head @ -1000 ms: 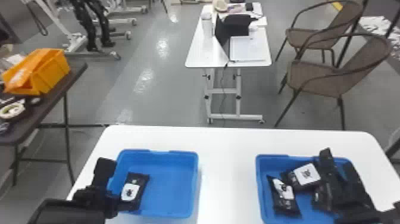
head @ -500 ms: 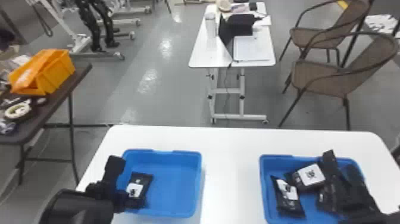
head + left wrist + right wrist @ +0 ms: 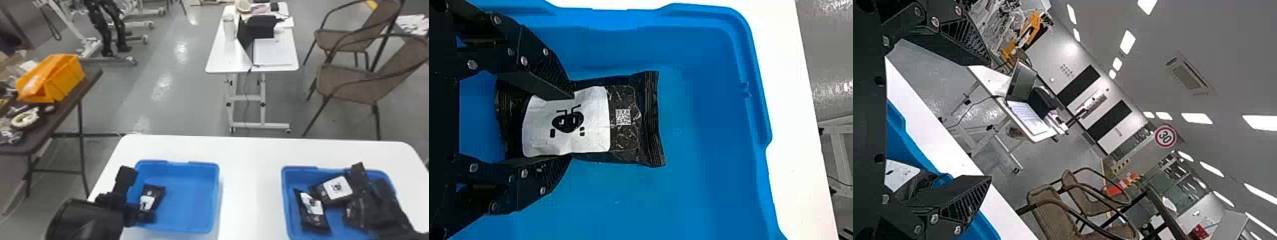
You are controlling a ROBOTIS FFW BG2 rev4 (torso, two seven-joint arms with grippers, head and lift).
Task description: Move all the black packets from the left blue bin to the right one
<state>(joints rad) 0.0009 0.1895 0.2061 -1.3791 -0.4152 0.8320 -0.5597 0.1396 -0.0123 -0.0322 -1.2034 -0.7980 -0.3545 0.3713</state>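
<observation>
In the head view my left gripper (image 3: pixel 139 199) is low at the left side of the left blue bin (image 3: pixel 191 227), at a black packet (image 3: pixel 153 194). In the left wrist view, this gripper (image 3: pixel 573 126) is closing on the black packet (image 3: pixel 624 137) by its two long edges, white label between the fingers; the packet lies in the bin. My right gripper (image 3: pixel 370 178) is parked over the right blue bin (image 3: pixel 285 198); the right wrist view shows this gripper (image 3: pixel 989 121) open, nothing between its fingers. Several black packets (image 3: pixel 312 207) lie in that bin.
Both bins stand on a white table (image 3: pixel 249 178), a strip of tabletop between them. A dark side table (image 3: pixel 63 121) with an orange bin (image 3: pixel 60 79) stands at the left. Beyond are a white desk (image 3: pixel 220 60) and brown chairs (image 3: pixel 351 83).
The left gripper has shifted slightly right and forward, closer around the packet. The whole head view has shifted a little. The right arm holds its place over the right bin.
</observation>
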